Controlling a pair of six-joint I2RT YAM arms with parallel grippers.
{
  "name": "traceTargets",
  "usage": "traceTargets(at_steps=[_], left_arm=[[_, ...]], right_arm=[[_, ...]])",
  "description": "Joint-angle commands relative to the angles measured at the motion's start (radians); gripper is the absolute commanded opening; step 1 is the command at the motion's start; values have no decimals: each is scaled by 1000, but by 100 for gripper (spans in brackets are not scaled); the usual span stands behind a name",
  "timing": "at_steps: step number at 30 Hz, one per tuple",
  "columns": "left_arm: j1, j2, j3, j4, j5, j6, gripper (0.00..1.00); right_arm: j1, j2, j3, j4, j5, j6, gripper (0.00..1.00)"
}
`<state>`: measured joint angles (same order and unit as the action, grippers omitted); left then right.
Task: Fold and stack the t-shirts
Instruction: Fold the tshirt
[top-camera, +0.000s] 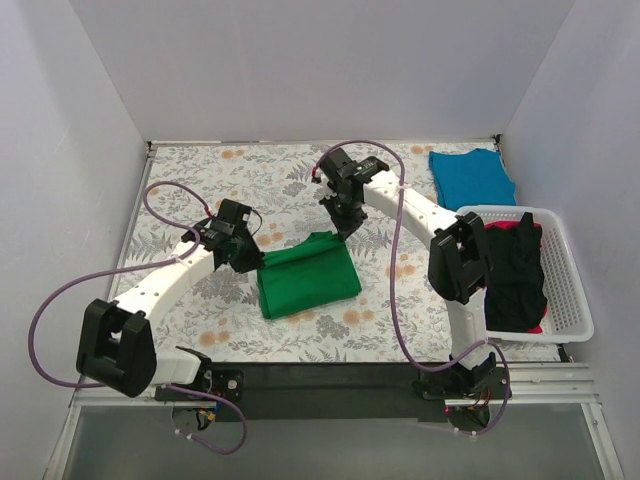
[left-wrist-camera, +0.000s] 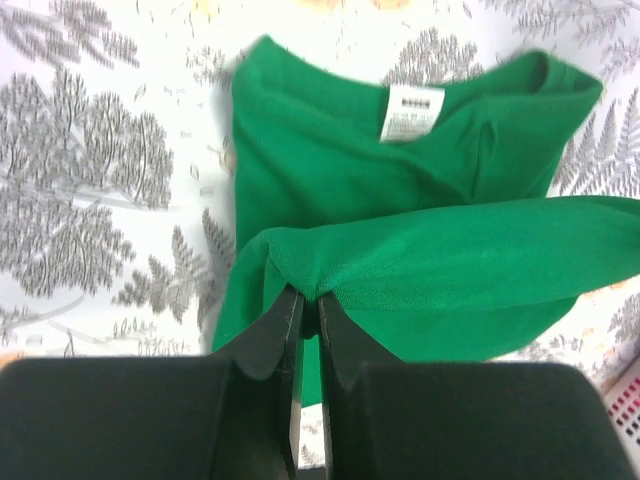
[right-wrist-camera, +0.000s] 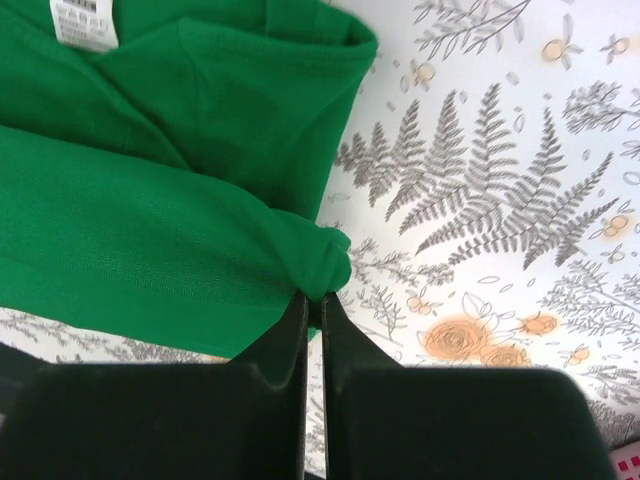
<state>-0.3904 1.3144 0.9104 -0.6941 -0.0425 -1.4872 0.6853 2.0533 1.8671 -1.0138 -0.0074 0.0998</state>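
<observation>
A bright green t-shirt (top-camera: 308, 275) lies partly folded on the flowered table (top-camera: 200, 180) in the middle. My left gripper (top-camera: 252, 258) is shut on its left edge, the fabric pinched between the fingers in the left wrist view (left-wrist-camera: 310, 298). My right gripper (top-camera: 343, 232) is shut on the shirt's far right corner, as the right wrist view (right-wrist-camera: 315, 297) shows. A white label (left-wrist-camera: 410, 112) shows at the collar. A folded teal-blue t-shirt (top-camera: 472, 177) lies at the far right. A black t-shirt (top-camera: 514, 275) over a red-pink one (top-camera: 534, 327) lies in the basket.
A white slotted plastic basket (top-camera: 568, 290) stands at the right edge of the table. White walls close in the table at the back and sides. A black strip (top-camera: 330, 378) runs along the near edge between the arm bases.
</observation>
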Motion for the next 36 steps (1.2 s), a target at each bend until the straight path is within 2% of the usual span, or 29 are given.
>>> traceTargets(at_steps=[1, 14, 17, 18, 19, 22, 23, 24, 26, 30, 32, 34, 36], left_arm=[[30, 43, 10, 87, -48, 53, 0], [64, 89, -105, 153, -71, -28, 0], [70, 92, -102, 169, -85, -28, 2], [71, 95, -97, 173, -88, -25, 6], [70, 98, -87, 173, -89, -19, 11], [70, 74, -45, 150, -83, 1, 43], [70, 62, -39, 146, -83, 7, 53], [70, 24, -30, 140, -85, 22, 66], [68, -24, -34, 140, -77, 37, 72], [41, -147, -65, 165, -11, 71, 73], [32, -176, -106, 220, 86, 80, 66], [27, -178, -154, 263, 136, 76, 55], [25, -159, -172, 333, 167, 71, 49]], right_arm=[[-29, 16, -5, 70, 15, -22, 1], [-36, 110, 3, 156, 15, -52, 2], [-39, 108, 10, 167, 15, -38, 11], [-40, 107, 15, 169, 15, -34, 15], [-40, 97, 18, 169, 15, -25, 26], [-41, 44, 23, 175, 33, -15, 41], [-43, 27, 17, 179, 34, -15, 43], [-41, 7, 9, 188, 20, -21, 46], [-41, -54, -15, 231, -18, -38, 49], [-46, -165, -146, 349, -177, -67, 50], [-50, -192, -204, 439, -294, -72, 50], [-55, -200, -259, 483, -376, -84, 49], [-61, -182, -267, 518, -457, -87, 48]])
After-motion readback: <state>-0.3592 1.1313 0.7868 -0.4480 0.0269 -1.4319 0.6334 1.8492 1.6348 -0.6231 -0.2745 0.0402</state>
